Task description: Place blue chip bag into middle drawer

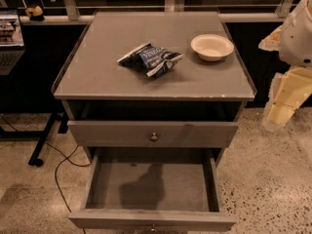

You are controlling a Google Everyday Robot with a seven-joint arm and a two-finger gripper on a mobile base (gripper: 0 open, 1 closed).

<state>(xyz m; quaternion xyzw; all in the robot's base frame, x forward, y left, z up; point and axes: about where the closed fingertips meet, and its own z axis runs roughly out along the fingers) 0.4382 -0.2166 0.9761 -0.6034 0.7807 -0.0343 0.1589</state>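
Speckled stone floor (pixel 273 179) surrounds a grey cabinet (pixel 97 67) whose top has a low raised rim. Near the middle of that top, slightly toward the front edge, the blue chip bag (pixel 150 58) lies crumpled on its side, untouched. To its right, toward the back right corner, sits a white bowl (pixel 212 47), close to the bag but not touching it. Below, the upper drawer (pixel 122 133) is almost closed. The middle drawer (pixel 151 184) is pulled well out beyond the front edge.

Off the right edge of the top, well apart from the bag, hangs the gripper (pixel 286 101); it is open.

The main risk is probably the approach. A reach from the right passes the bowl and could knock it over the rim. The slick foil may slip, or be pinched only at a corner and then drop. If released too far back, the bag would probably land on the upper drawer's front instead of inside. The protruding drawer could also be bumped shut.
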